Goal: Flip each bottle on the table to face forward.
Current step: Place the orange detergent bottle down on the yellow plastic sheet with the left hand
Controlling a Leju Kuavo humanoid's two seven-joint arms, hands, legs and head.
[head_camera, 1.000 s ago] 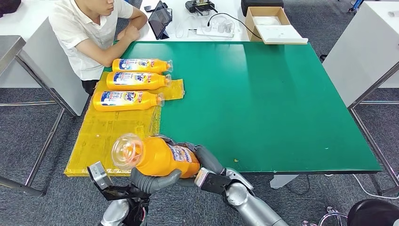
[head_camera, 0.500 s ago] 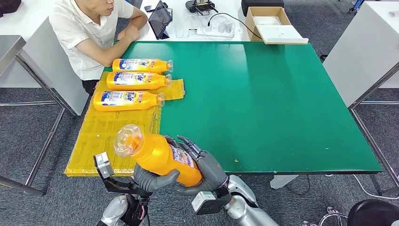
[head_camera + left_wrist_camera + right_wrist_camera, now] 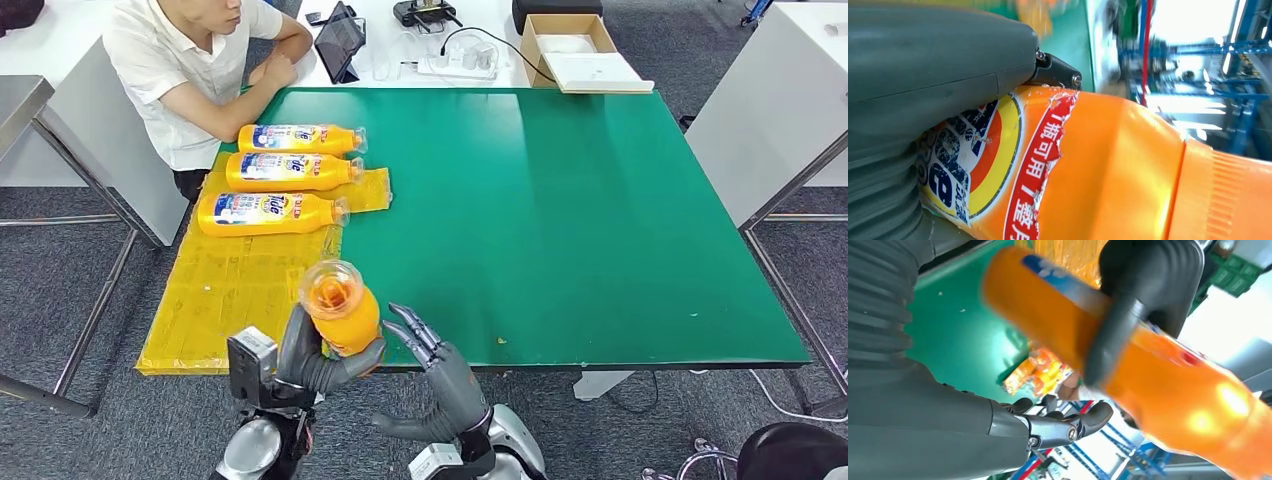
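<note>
The right hand [image 3: 437,375] lets go, fingers now spread and empty; the left hand [image 3: 310,357] alone clamps the orange plastic detergent bottle [image 3: 340,312], swung cap-up above the green table's [image 3: 600,250] near edge — handover complete, laying down remains.

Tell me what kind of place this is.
Probably a robotics lab or test room: a green-topped table on grey carpet, a tablet and power strip on a white desk, a person watching.
</note>
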